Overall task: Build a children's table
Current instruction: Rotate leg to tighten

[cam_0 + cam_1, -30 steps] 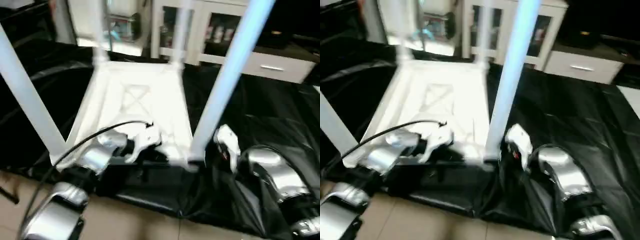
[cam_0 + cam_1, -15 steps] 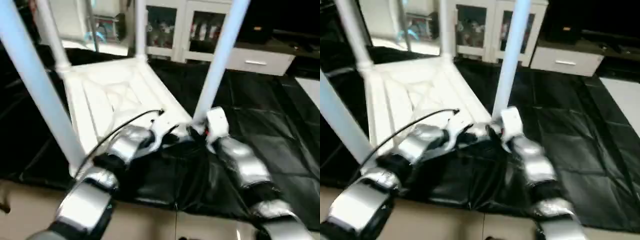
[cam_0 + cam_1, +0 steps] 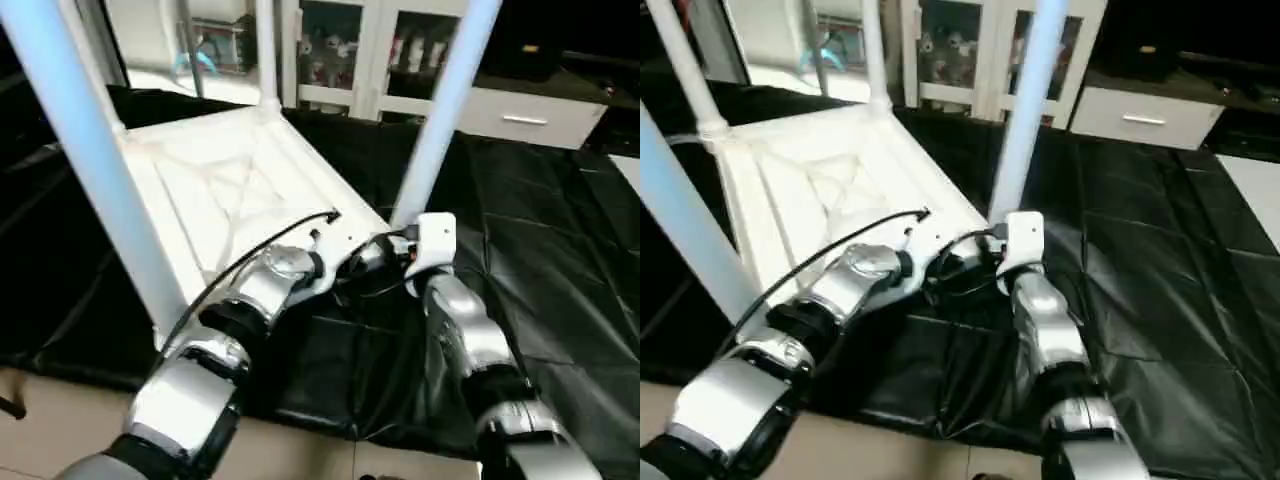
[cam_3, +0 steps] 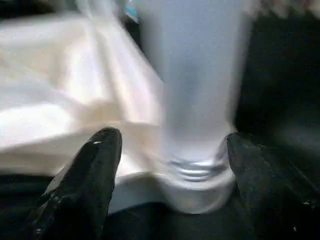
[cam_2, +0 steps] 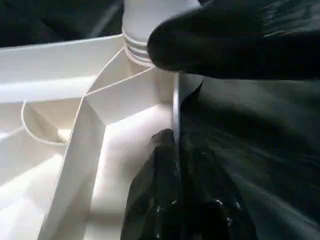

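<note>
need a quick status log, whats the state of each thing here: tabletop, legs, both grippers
tabletop: upside down on the black sheet, ribbed underside up
legs: four standing upright in the corner sockets
near right leg: ribbed end seated in its socket, between the right gripper's fingers
right gripper: open, fingers either side of that leg's base, apart from it
left gripper: shut, at the tabletop's edge by the same corner

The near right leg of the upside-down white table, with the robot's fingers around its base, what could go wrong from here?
1. The right gripper stands open, one finger on each side of the white tapered tube leg, touching neither; closing off-centre could tilt it in its ribbed socket.
2. The left gripper is shut at the white plastic tabletop's edge, against the black plastic sheet; a tug could snag that sheet.
</note>
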